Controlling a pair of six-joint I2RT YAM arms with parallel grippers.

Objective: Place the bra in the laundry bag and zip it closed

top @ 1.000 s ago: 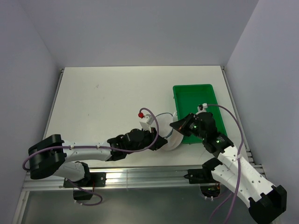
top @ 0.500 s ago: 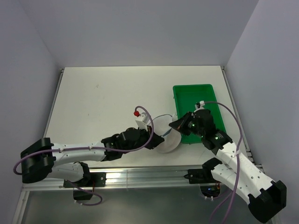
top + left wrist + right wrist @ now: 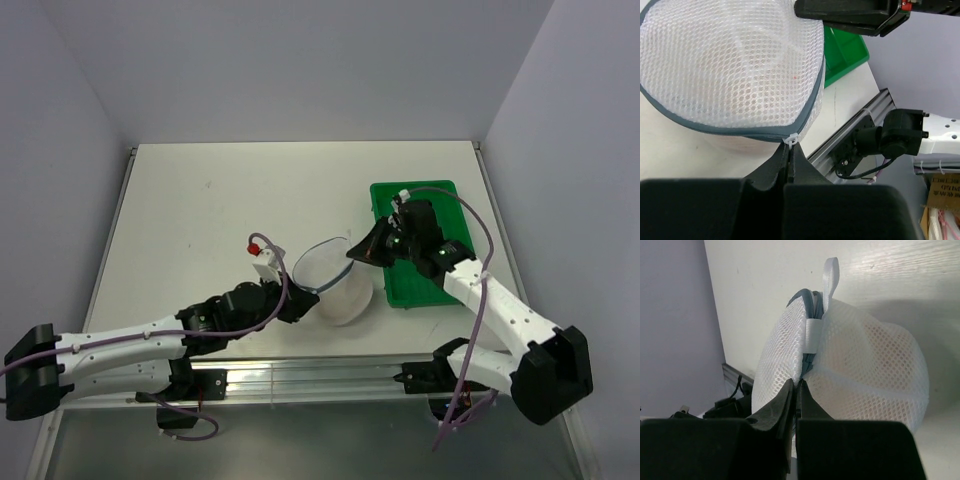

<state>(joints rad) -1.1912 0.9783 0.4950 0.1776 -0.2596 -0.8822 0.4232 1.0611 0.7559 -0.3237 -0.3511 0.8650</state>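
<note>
The bra (image 3: pixel 747 70) shows only as a faint peach tint through the mesh of the laundry bag (image 3: pixel 338 285), which holds it. The bag is held up above the white table (image 3: pixel 220 210) near its front edge, domed, with its grey zipper rim running around it. How far the zipper is drawn cannot be told. The left gripper (image 3: pixel 790 150) is clenched on the small white zipper pull (image 3: pixel 791 139) at the bag's near side. On the far side the right gripper (image 3: pixel 798 386) is pinched tight on the rim, below a white loop (image 3: pixel 830 277) that stands up from the seam. Just beside the bag, to its right, lies the green tray (image 3: pixel 392 200), with the right arm reaching across it.
</note>
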